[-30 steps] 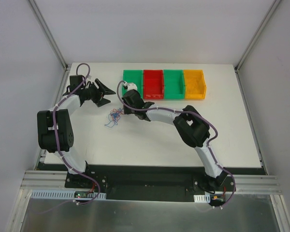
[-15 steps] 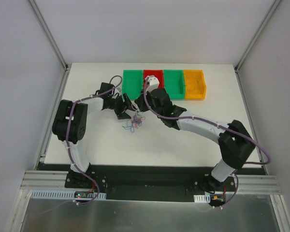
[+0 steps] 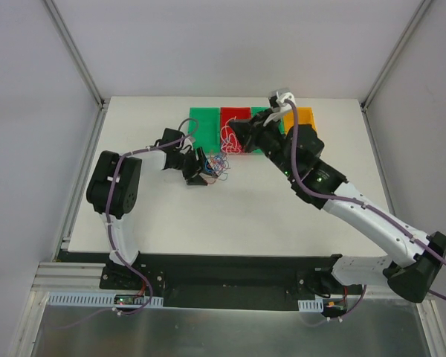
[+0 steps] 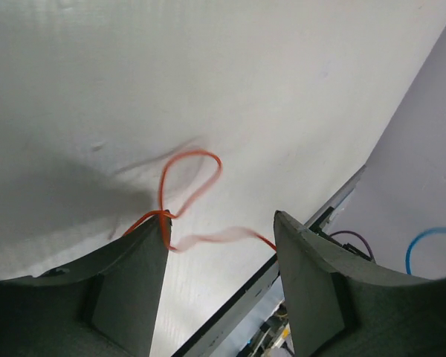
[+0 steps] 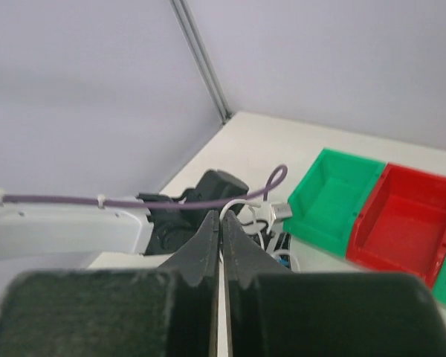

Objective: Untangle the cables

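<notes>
The cables (image 3: 218, 165) are a small tangle of thin orange, blue and red wires on the white table, just in front of the bins. My left gripper (image 3: 204, 170) sits at the tangle's left side. In the left wrist view it (image 4: 219, 219) is open, with an orange loop (image 4: 187, 177) hooked over its left fingertip (image 4: 157, 223) and running across the gap. My right gripper (image 3: 237, 134) is raised in front of the red bin. A thin white curl (image 3: 228, 138) hangs at it down to the tangle. In the right wrist view its fingers (image 5: 221, 216) are pressed together.
Four bins stand in a row at the back: green (image 3: 202, 117), red (image 3: 236, 112), a second green one (image 3: 262, 112) partly hidden by the right arm, and yellow (image 3: 302, 138). The right wrist view shows the left arm's wrist (image 5: 201, 201) close below. The table's edge (image 4: 334, 201) is near.
The right arm has swung up and to the right, lifting a white strand toward the bins. The left gripper followed to the right, and the tangle shifted right and farther back.
</notes>
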Motion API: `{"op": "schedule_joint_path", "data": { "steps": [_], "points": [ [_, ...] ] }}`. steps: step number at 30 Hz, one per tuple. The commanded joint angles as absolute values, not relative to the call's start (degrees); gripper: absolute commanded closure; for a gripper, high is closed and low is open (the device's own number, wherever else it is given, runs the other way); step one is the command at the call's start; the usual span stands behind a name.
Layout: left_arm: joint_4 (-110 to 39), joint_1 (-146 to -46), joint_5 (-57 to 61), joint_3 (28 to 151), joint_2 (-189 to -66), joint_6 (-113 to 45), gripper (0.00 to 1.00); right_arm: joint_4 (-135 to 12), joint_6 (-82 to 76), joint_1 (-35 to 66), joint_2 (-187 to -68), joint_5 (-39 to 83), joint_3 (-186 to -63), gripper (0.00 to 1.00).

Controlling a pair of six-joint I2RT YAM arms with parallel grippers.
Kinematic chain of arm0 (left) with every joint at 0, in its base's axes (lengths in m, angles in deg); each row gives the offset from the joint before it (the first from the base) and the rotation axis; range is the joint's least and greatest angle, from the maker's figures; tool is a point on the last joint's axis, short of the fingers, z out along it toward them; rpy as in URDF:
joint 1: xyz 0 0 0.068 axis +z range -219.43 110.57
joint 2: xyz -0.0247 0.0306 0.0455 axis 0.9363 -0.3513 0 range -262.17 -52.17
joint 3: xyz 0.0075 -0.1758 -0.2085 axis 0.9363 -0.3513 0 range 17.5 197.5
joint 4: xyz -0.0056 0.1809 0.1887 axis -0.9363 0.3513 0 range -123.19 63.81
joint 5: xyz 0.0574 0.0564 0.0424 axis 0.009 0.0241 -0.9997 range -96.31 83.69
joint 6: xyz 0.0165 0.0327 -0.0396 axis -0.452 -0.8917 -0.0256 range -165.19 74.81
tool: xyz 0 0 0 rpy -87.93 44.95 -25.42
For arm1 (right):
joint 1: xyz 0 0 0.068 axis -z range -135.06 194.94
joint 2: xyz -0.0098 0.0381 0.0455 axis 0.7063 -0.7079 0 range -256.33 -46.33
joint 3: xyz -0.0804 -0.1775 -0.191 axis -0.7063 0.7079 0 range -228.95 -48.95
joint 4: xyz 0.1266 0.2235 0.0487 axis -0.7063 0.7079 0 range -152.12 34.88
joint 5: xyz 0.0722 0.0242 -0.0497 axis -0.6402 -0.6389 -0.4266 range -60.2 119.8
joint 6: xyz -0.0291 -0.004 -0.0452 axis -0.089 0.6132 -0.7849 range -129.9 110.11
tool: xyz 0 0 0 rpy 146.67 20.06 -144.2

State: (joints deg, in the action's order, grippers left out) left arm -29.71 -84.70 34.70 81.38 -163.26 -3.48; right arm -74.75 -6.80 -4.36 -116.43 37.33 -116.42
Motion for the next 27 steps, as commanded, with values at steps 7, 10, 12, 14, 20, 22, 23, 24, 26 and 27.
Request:
{"op": "schedule_joint_path", "data": {
  "steps": [7, 10, 12, 14, 20, 22, 23, 24, 26, 27],
  "points": [
    [-32.22, -84.90, 31.05, 81.75, -135.51, -20.40, 0.24, -68.97, -11.48, -3.93, -118.49, 40.09, -127.45, 0.99],
    [-35.99, -84.90, 30.25, 79.82, -131.19, -21.29, 0.23, -68.72, -12.62, -3.84, -118.57, 39.03, -126.38, 0.99],
    [-40.38, -84.99, 32.78, 78.41, -129.78, -20.85, 0.21, -67.05, -12.80, -3.67, -118.49, 39.82, -126.65, 0.99],
    [-46.43, -85.43, 37.78, 77.36, -129.69, -19.19, 0.17, -66.70, -12.45, -3.32, -118.14, 38.60, -126.21, 0.99],
    [-52.17, -89.55, 48.60, 78.41, -136.27, -13.74, 0.21, -67.39, -8.16, -2.96, -116.73, 35.26, -124.72, 0.99],
    [-54.45, -91.39, 50.99, 78.49, -137.95, -12.77, 0.21, -69.06, -6.30, -2.96, -116.73, 32.71, -124.10, 0.99],
    [-55.33, -92.54, 52.21, 78.41, -138.65, -12.50, 0.20, -69.24, -5.60, -2.96, -116.99, 31.40, -124.28, 0.99],
    [-55.69, -93.94, 53.27, 78.76, -139.52, -12.67, 0.20, -69.33, -4.72, -2.96, -117.25, 30.43, -124.45, 0.99],
    [-54.56, -95.70, 52.94, 79.20, -140.93, -12.94, 0.25, -69.59, -3.57, -2.96, -117.43, 27.61, -124.63, 1.00],
    [-53.68, -95.97, 51.88, 79.37, -141.55, -13.03, 0.31, -69.86, -3.05, -2.96, -117.34, 27.17, -124.45, 0.99]
  ]
}}
